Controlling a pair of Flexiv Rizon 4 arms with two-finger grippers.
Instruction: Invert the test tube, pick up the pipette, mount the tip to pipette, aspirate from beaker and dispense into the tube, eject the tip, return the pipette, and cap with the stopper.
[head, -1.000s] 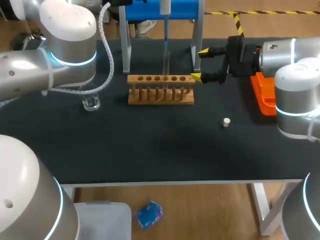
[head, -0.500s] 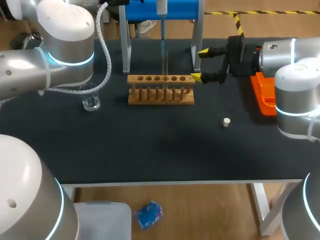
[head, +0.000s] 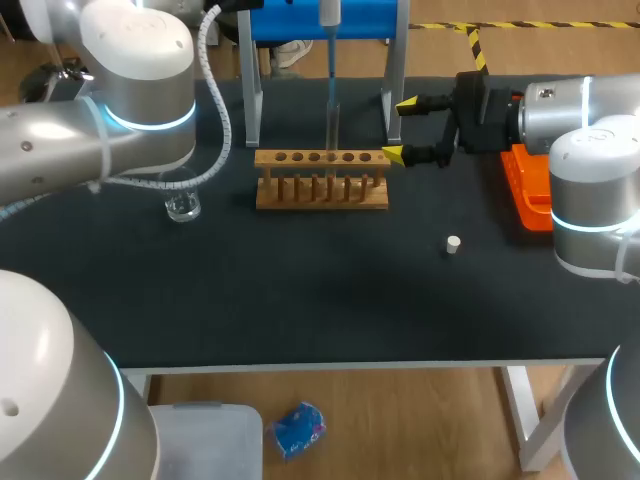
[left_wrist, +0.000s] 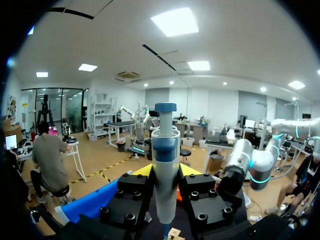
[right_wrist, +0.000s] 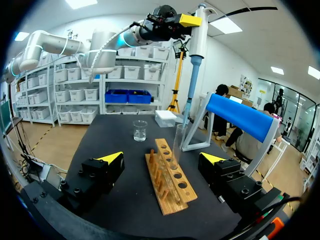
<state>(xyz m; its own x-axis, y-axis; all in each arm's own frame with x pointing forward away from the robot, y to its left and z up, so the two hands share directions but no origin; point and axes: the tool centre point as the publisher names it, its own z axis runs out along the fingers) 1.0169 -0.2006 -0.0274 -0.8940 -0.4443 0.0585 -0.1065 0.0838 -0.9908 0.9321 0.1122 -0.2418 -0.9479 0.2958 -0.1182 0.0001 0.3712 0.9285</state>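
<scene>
Slightly rightward since half a second ago: left arm (head: 120, 110) and its pipette. Black table (head: 300, 290) holds a light wooden tube rack (head: 320, 180), far middle. The left gripper (left_wrist: 166, 170) clamps the blue-and-white pipette (head: 330, 90) upright above the clear glass test tube (right_wrist: 177, 145) standing in the rack. The right gripper (head: 400, 130) is spread wide, empty, just right of the rack. Small glass beaker (head: 182, 205) left of the rack; small white stopper (head: 453, 244) lies nearer, right.

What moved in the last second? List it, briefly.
The left arm swayed slightly toward its own side and back, carrying the pipette, which ends over the test tube as before. The right gripper, rack, beaker and stopper stayed put.
</scene>
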